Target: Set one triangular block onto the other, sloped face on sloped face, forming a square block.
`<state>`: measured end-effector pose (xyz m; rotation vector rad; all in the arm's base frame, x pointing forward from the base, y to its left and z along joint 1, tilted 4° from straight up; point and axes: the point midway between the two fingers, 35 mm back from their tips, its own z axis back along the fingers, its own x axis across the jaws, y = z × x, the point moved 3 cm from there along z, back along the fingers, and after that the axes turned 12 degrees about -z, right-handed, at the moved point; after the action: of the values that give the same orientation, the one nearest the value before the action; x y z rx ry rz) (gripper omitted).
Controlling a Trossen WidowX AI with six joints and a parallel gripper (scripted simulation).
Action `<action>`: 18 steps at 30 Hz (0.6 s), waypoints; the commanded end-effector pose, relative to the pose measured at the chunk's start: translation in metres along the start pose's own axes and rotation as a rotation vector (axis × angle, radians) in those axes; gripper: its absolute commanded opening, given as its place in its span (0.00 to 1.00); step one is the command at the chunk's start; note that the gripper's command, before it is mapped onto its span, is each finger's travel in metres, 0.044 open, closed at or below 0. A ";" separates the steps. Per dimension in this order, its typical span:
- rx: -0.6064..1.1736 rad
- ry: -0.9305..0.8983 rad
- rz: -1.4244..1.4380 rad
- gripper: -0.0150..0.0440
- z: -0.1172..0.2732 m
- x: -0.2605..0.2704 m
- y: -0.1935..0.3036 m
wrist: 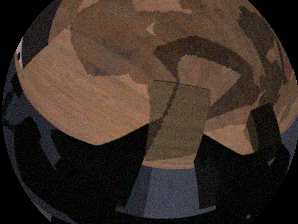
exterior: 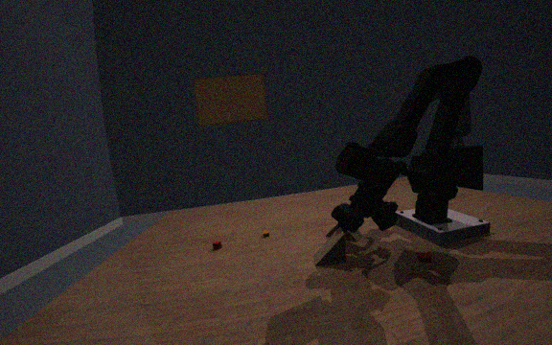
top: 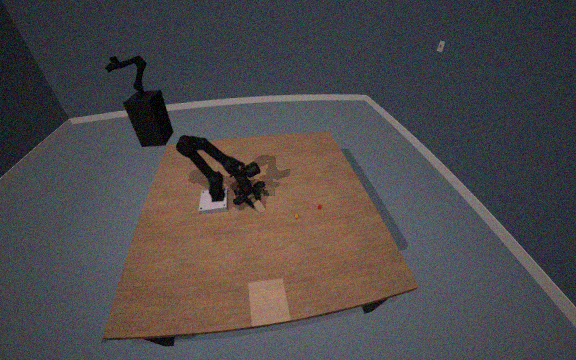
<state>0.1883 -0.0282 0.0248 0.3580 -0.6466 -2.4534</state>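
Observation:
A pale triangular block [top: 259, 206] [exterior: 330, 246] [wrist: 185, 112] appears to rest on the table in front of the arm base; its dark triangular end and sloped side show in the exterior view. My gripper [top: 258, 200] [exterior: 338, 235] [wrist: 171, 131] is low over it, a finger against each side, and looks shut on it. A thin dark line crosses the block's face in the wrist view. The second triangular block cannot be told apart; it may be hidden by the hand or lost in shadow.
A small orange object [top: 296, 216] [exterior: 265, 234] and a small red one [top: 319, 206] [exterior: 217, 245] lie beyond the block. Another red object [exterior: 424, 257] lies near the white arm base [top: 208, 205] [exterior: 463, 230]. A pale rectangle [top: 269, 302] marks the table's front.

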 end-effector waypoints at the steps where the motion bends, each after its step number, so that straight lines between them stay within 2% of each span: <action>1: 0.000 0.000 -0.001 0.50 0.000 0.000 0.000; 3: 0.000 0.000 -0.001 0.48 0.000 0.000 0.000; 8: 0.001 0.001 -0.001 0.25 0.002 -0.001 0.002; 18: 0.001 0.001 -0.001 0.25 0.034 -0.013 0.029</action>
<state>0.1957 -0.0292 0.0563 0.3464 -0.6487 -2.4569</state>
